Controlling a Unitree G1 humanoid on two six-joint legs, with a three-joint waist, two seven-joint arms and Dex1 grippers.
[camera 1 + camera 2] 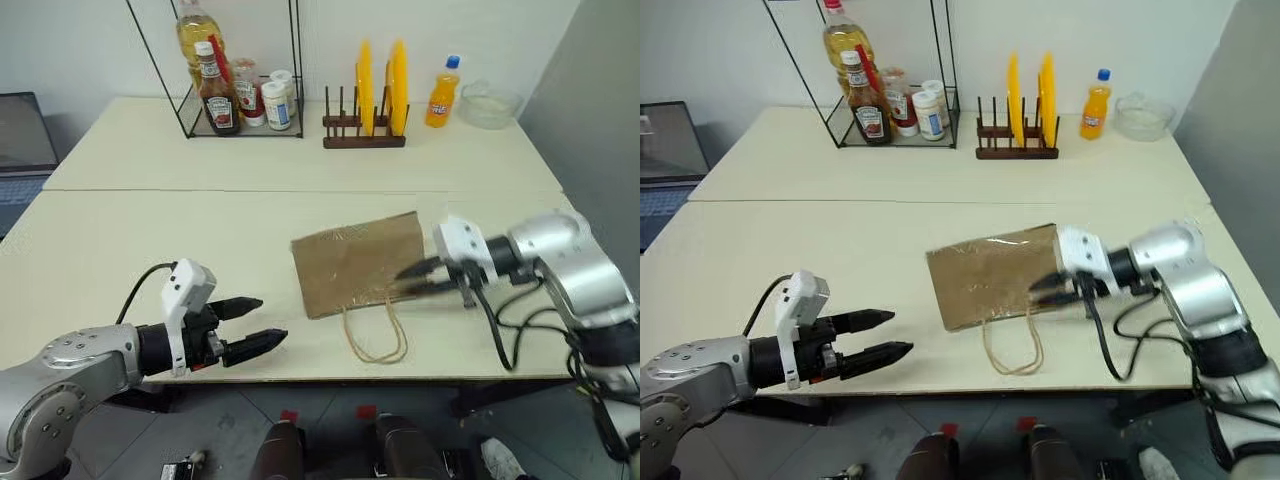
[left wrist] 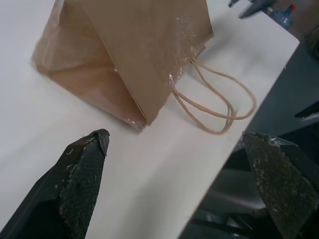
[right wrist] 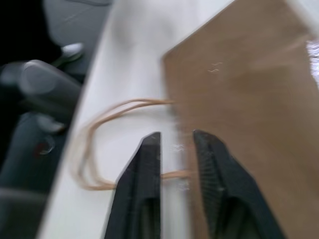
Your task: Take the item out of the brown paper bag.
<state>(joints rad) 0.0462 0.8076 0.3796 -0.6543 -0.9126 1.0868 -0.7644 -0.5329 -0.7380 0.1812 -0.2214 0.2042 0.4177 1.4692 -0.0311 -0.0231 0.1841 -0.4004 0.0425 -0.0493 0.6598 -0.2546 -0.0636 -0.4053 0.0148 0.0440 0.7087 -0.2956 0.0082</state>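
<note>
The brown paper bag (image 1: pixel 355 262) lies flat on the cream table (image 1: pixel 150 240), its two tan cord handles (image 1: pixel 378 340) looping toward the front edge. The item is hidden. My right gripper (image 1: pixel 398 282) points left at the bag's near right corner, beside the handles. In the right wrist view its black fingers (image 3: pixel 149 169) stand a little apart, and a cord crosses the gap at the bag's edge (image 3: pixel 249 99). Left of the bag, near the front edge, my left gripper (image 1: pixel 272 320) is wide open and holds nothing. It faces the bag (image 2: pixel 134 50).
A wire rack (image 1: pixel 240 90) with a ketchup bottle, an oil bottle and jars stands at the back left. A wooden rack with yellow plates (image 1: pixel 365 110), an orange soda bottle (image 1: pixel 443 92) and a glass bowl (image 1: pixel 490 103) line the back. A laptop (image 1: pixel 25 130) sits far left.
</note>
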